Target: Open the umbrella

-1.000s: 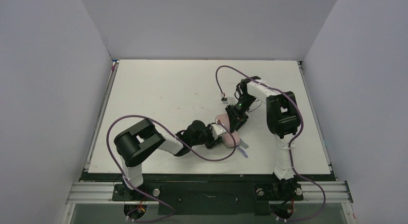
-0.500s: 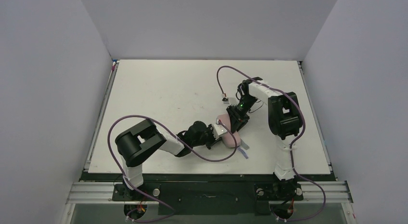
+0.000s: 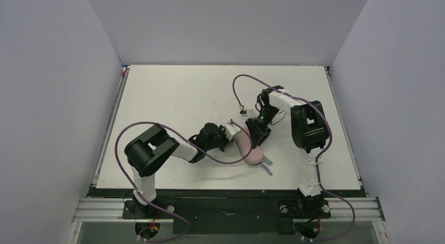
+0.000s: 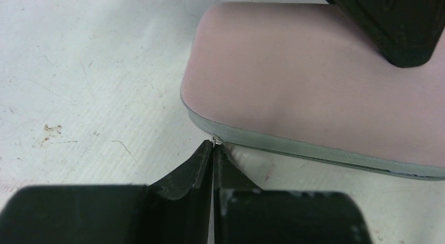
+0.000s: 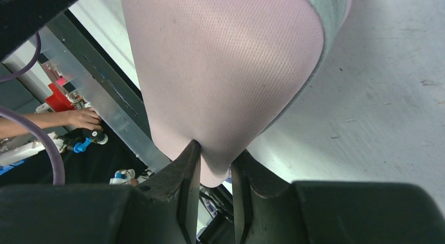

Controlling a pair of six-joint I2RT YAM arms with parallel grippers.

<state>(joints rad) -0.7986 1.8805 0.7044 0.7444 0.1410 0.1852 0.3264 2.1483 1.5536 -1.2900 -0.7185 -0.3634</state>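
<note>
Only wristward: zipper pull [image 4: 216, 141] between left jaws

Table [image 3: 173, 97]: it holds everything, and both arms reach in from its near edge.
Case [image 3: 251, 147]: it lies on the table, a little right of the middle and closer to the near edge than the far one.
Left gripper [image 3: 231, 127]: it sits low at the far left end of the case, fingers together on the zipper pull [image 4: 216, 140] at the case's edge.
Right gripper [image 3: 258, 134]: it is on the right side of the case, with the case's end between its two fingers [image 5: 191, 165].
Strap [image 3: 266, 168]: it lies on the table, touching the near end of the case.
Cable [image 3: 225, 161]: it loops over the table and across the case.
</note>
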